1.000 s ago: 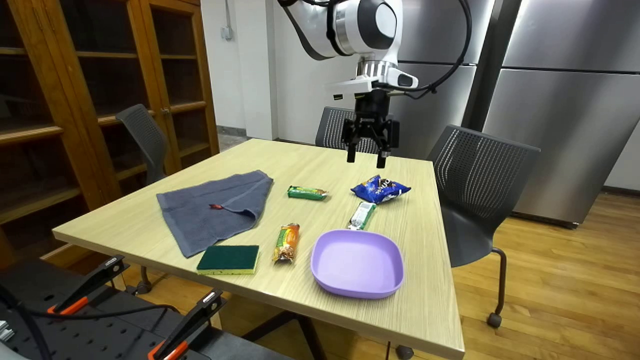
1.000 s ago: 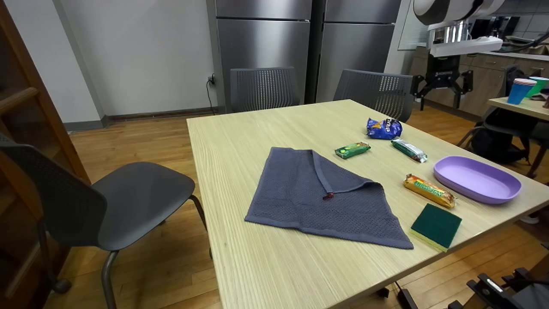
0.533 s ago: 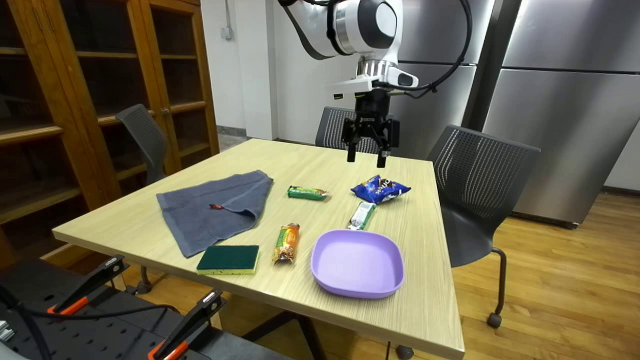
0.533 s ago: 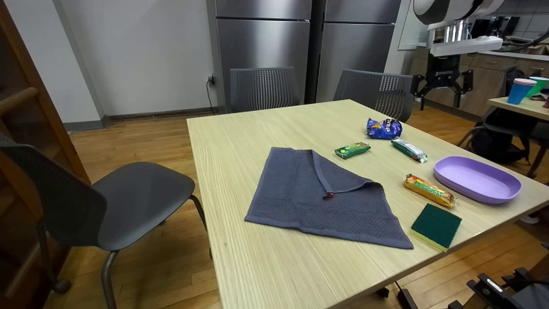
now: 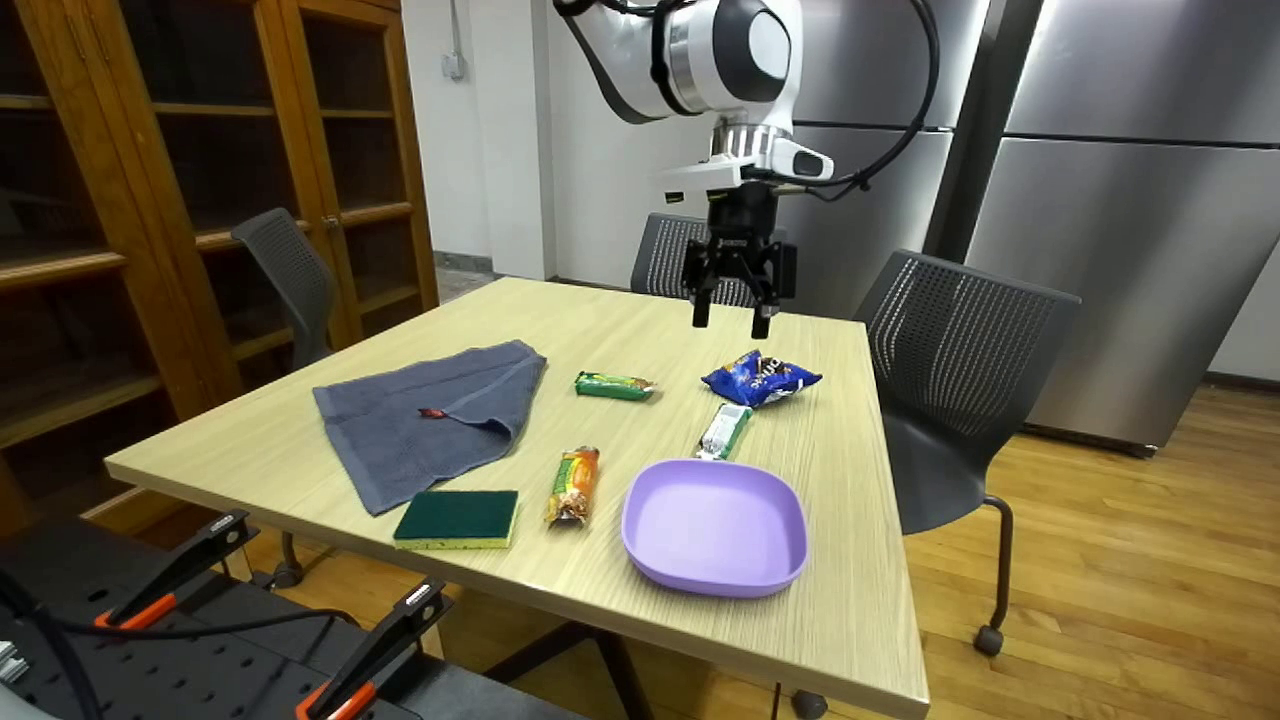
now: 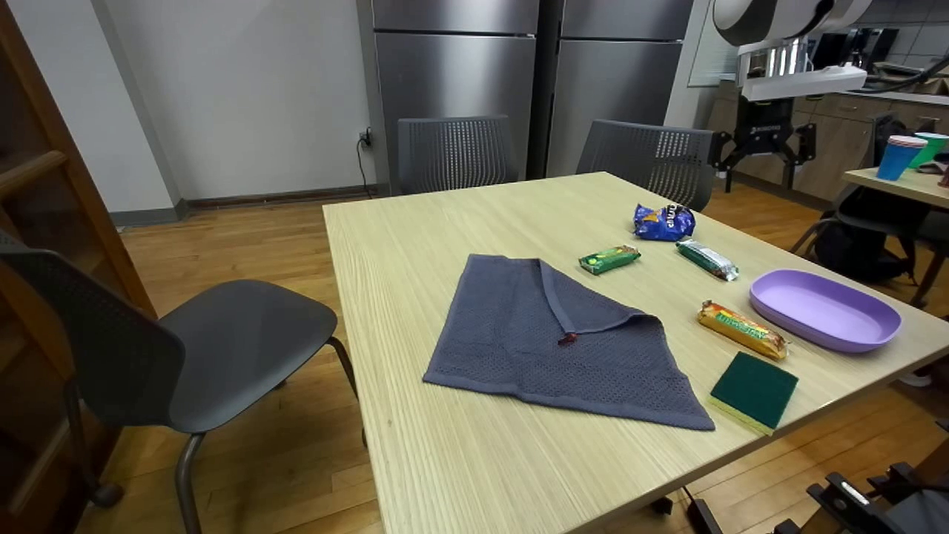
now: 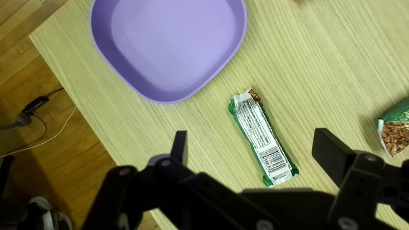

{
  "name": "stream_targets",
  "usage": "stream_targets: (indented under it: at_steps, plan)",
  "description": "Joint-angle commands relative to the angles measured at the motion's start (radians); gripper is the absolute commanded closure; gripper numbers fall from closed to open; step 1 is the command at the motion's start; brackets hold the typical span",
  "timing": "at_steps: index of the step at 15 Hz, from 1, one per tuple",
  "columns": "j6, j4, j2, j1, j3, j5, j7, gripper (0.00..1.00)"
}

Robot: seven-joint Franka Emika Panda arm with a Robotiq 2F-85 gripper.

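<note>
My gripper (image 5: pixel 731 320) hangs above the table in both exterior views, its jaws wide apart with nothing between them. In the wrist view a green-and-white wrapped bar (image 7: pixel 262 137), barcode side up, lies on the table below, framed by the two fingers (image 7: pixel 180 145). A shiny blue snack packet (image 5: pixel 760 380) rests beside that bar, under the gripper in an exterior view. Another green bar (image 6: pixel 609 259) lies a short way off, partly cut by the wrist view's right edge. Near the table's edge sits a shallow purple dish (image 7: pixel 175 41) with nothing in it.
An orange-gold wrapped bar (image 5: pixel 573 487) and a green-topped sponge (image 5: pixel 457 519) lie near the dish. A grey-blue towel (image 6: pixel 541 348), partly folded over, covers part of the table (image 6: pixel 460 452). Chairs (image 5: pixel 960 380) stand around it, with steel refrigerators (image 6: pixel 460 104) behind.
Compared with the earlier frames, the arm and gripper have shifted very slightly left in both exterior views. The jaws remain apart, and everything on the table lies as before.
</note>
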State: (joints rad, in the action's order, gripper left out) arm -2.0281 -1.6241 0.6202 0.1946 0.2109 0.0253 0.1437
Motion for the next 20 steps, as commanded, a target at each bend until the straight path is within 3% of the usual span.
stream_targets:
  at_steps: [1, 12, 20]
  plan:
    - [-0.051, -0.029, -0.005, -0.009, -0.006, 0.014, 0.014, 0.00]
    - [-0.270, -0.055, 0.068, -0.018, 0.007, 0.078, -0.023, 0.00]
    - [-0.354, -0.079, 0.088, 0.027, -0.016, 0.097, -0.172, 0.00]
